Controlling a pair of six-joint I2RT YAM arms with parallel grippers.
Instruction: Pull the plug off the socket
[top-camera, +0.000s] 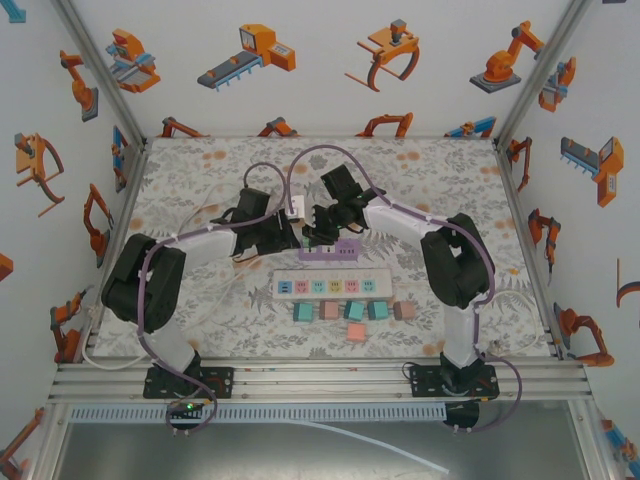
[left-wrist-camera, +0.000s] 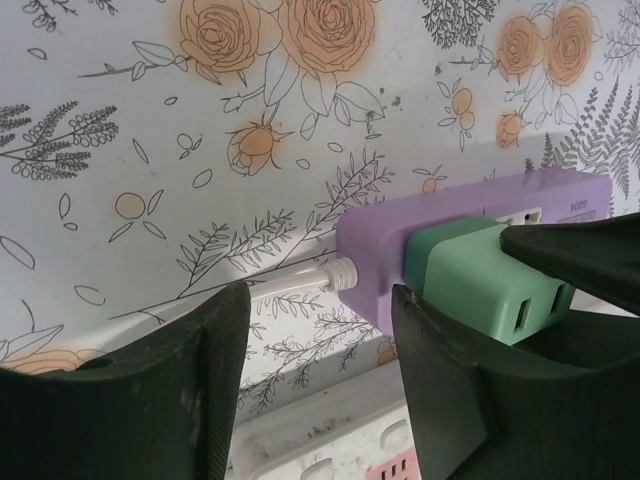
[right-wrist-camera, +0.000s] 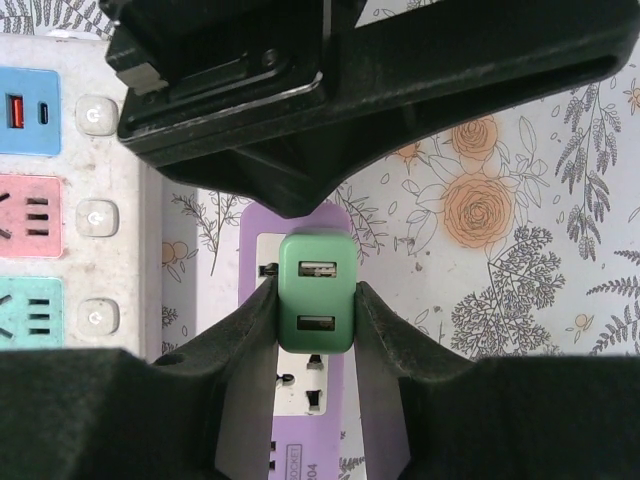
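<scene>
Plug (right-wrist-camera: 316, 305): plain green.
Socket strip (left-wrist-camera: 372, 248): purple shell with a white face.
Cord (left-wrist-camera: 290, 283): white.
Power strip (right-wrist-camera: 120, 262): white body; socket faces are blue, pink, teal and yellow.
Tabletop (left-wrist-camera: 150, 150): pale grey-white print with orange roses and thin dark line-drawn leaves and ferns.
Left hand (left-wrist-camera: 320, 370): black.
Right hand (right-wrist-camera: 316, 330): black.
Blocks (top-camera: 354, 311): teal and pink, mixed in a row.
Walls (top-camera: 330, 100): white, printed with orange-and-blue robot drawings.

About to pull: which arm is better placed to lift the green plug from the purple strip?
Right. The right end effector grips the green plug on both sides; the left end effector is open at the purple strip's cable end.
</scene>
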